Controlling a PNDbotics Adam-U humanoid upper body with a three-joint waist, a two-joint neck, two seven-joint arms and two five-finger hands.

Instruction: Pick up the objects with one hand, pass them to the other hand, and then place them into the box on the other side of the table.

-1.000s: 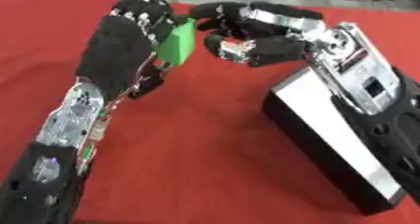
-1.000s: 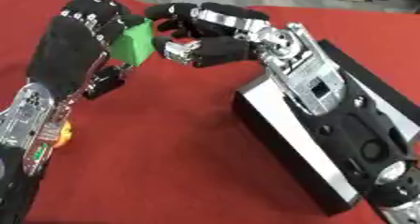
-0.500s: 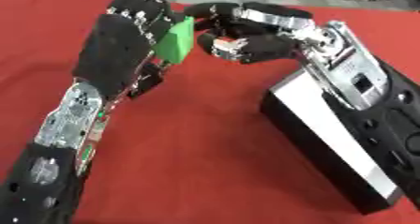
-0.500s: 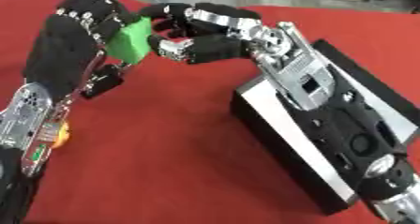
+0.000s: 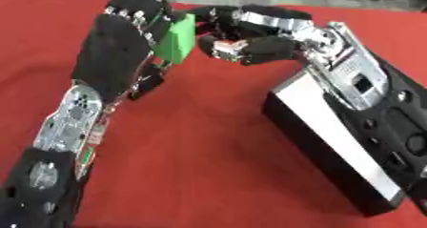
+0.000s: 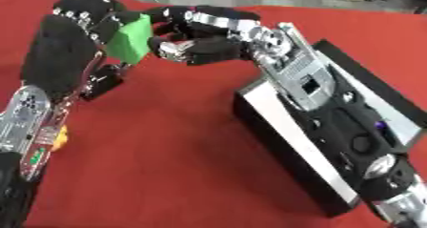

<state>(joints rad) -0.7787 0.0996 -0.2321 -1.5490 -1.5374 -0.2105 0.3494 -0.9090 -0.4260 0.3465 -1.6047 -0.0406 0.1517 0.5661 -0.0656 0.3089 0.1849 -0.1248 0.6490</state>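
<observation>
In the left eye view, the left hand [image 5: 125, 55] reaches up from the lower left, its back toward the camera, with a green block [image 5: 177, 38] held against the inner side of its fingers [image 5: 142, 5], which curl over the block's top edge. The right hand [image 5: 250, 36] comes in from the right, its fingers [image 5: 229, 48] bent and closing toward the block's right face; the fingertips lie just beside or touching that face, and which of the two I cannot tell. Below the right forearm a black box [image 5: 333, 146] with a pale inner side sits on the red tabletop [image 5: 200, 155], well apart from the fingers of both hands.

In the right eye view, the green block [image 6: 129, 38] sits between the two sets of fingers, raised off the tabletop. The left hand [image 6: 66, 46] wraps it from the left, and the right hand [image 6: 200, 36] has its thumb and fingers curved toward the block from the right. A small yellow-orange thing [image 6: 58, 136] shows beside the left forearm, low on the left, far below the fingers.
</observation>
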